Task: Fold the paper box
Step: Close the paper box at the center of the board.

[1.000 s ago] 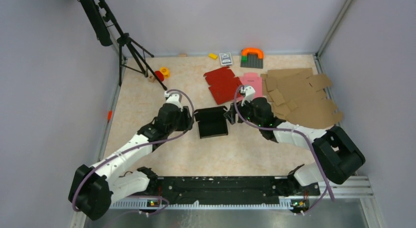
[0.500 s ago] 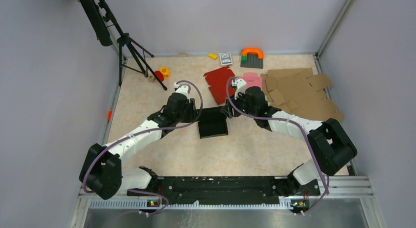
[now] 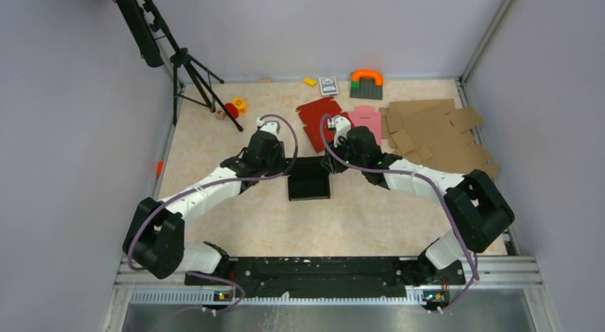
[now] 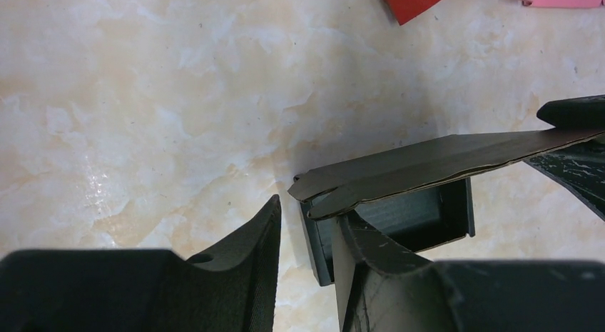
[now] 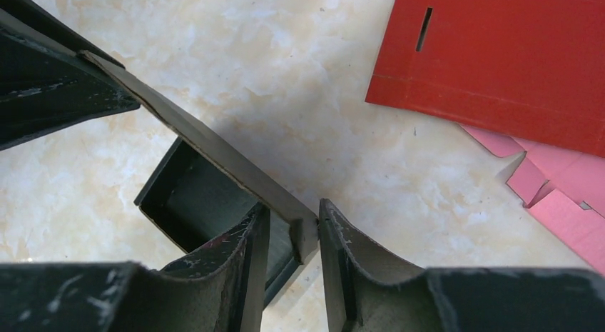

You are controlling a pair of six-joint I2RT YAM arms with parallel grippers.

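Treat the black cardboard box (image 3: 308,182) as light, crease-prone; left end effector (image 4: 308,207) and right end effector (image 5: 294,205), half-open, straddle its edges: pinch gently.

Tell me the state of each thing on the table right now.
paper box: partly folded, walls up, lid flap raised.
left gripper: open, straddling the box's corner.
right gripper: straddling the flap's end, grip unclear.
red cardboard blank: flat, unfolded.
pink cardboard blank: flat, unfolded.
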